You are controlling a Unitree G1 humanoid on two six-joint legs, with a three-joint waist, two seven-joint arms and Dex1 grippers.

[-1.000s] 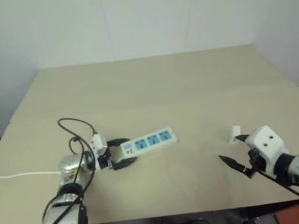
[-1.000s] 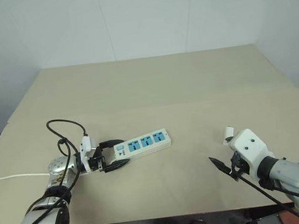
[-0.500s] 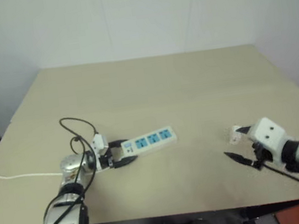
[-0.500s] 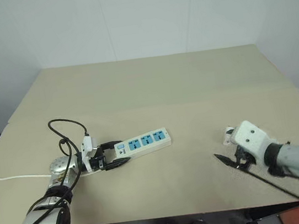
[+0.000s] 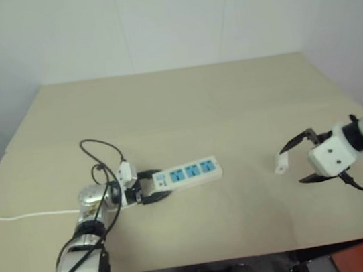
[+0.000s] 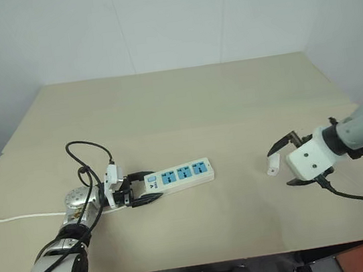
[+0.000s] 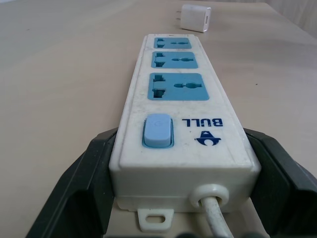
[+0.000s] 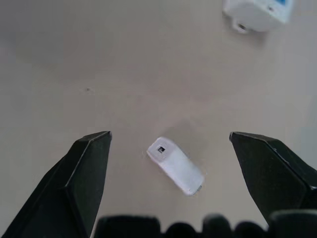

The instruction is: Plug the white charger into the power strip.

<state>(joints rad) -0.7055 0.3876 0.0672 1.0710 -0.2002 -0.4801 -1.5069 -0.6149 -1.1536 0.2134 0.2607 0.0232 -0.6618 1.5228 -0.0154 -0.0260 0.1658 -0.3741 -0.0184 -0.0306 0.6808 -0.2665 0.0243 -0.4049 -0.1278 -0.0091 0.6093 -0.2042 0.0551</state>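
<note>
The power strip [image 6: 180,175] lies flat on the tan table, its three blue socket faces up. My left gripper [image 6: 149,186] is shut on its switch end, a black finger [image 7: 94,178] against each side. The white charger [image 6: 274,163] lies on its side on the table off to the right, apart from the strip. My right gripper [image 6: 279,167] hangs just over it, open wide and pointing down. In the right wrist view the charger [image 8: 176,166] sits on the table between the two spread fingers, touched by neither.
The strip's thin white cord [image 6: 17,218] runs off to the table's left edge. A black cable loop [image 6: 86,153] arches over my left wrist. The tan table [image 6: 183,102] stretches bare behind both grippers, with a white wall at the back.
My right gripper has rolled over, risen and come over the charger, fingers now on either side above it. My left gripper's fingers have closed in on the strip's switch end.
</note>
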